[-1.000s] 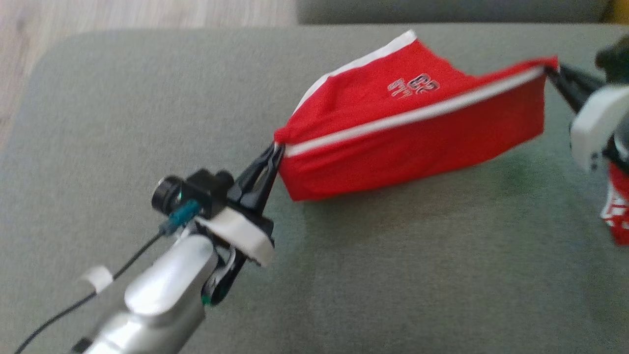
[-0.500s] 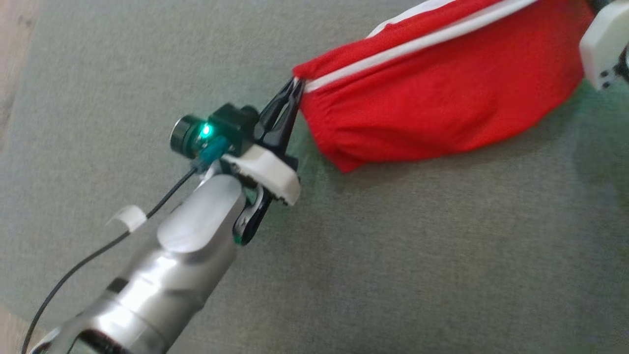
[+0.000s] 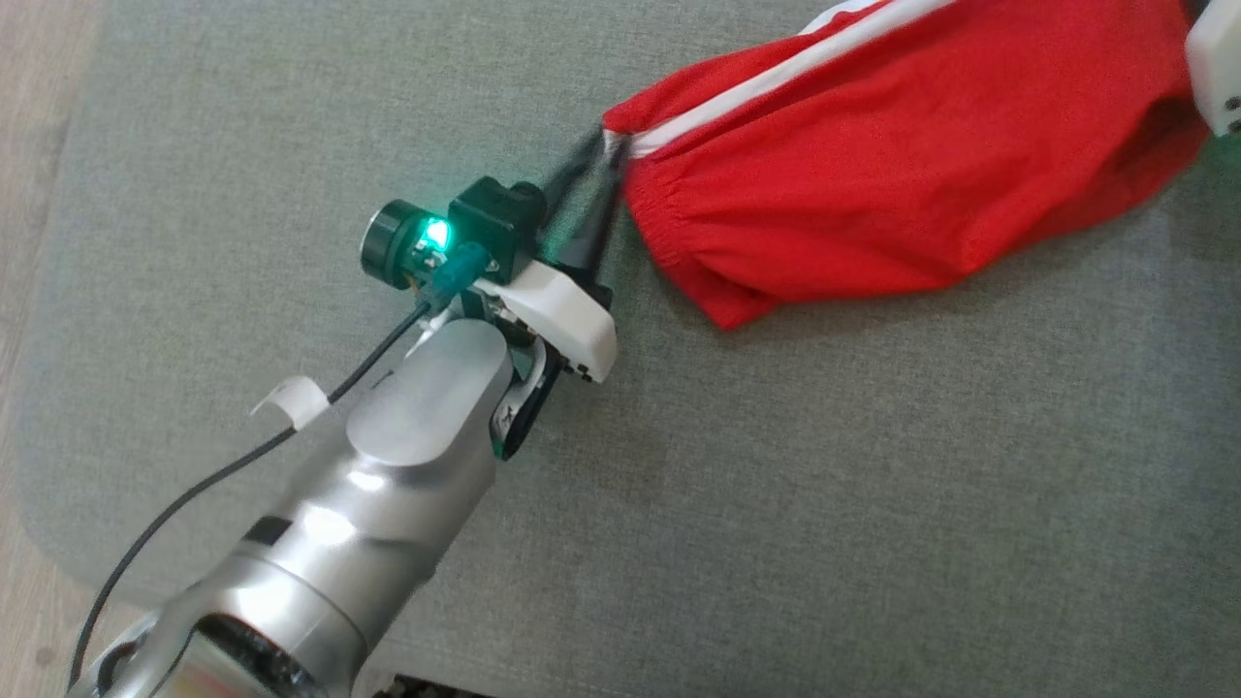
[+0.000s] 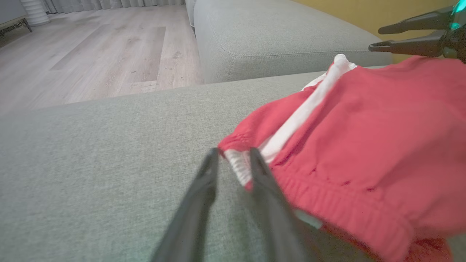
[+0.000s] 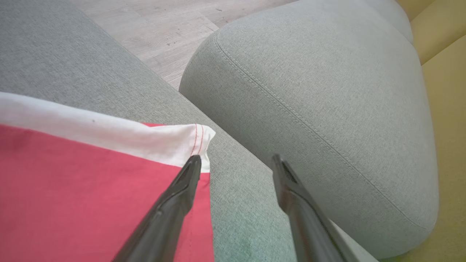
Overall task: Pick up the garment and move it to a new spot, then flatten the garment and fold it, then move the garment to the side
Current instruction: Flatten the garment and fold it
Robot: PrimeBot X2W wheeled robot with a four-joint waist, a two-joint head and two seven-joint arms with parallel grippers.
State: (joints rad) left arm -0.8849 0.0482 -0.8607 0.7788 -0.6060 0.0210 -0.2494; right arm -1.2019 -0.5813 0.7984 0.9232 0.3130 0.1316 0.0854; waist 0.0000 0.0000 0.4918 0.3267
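The red garment (image 3: 873, 174) with white stripes lies slumped on the grey cushion (image 3: 776, 485). My left gripper (image 3: 593, 179) is at its elastic waistband corner. In the left wrist view that gripper (image 4: 233, 153) has its fingers slightly parted, with the white-striped corner of the garment (image 4: 364, 145) lying between the tips, not pinched. My right gripper (image 5: 236, 159) stands wide open at the other end. Its left finger rests beside the white-hemmed corner of the garment (image 5: 72, 182), which lies on the cushion. The right gripper (image 4: 374, 38) also shows open past the cloth.
A second grey cushion (image 5: 327, 91) sits close beyond the right gripper, with a yellow surface (image 5: 447, 72) behind it. Wood floor (image 4: 91, 54) lies past the cushion's rounded left edge (image 3: 58, 291). Bare cushion spreads in front of the garment.
Both grippers have opened and let go of the garment's corners. The cloth, held stretched in the air before, has sagged onto the cushion. The head camera has also shifted.
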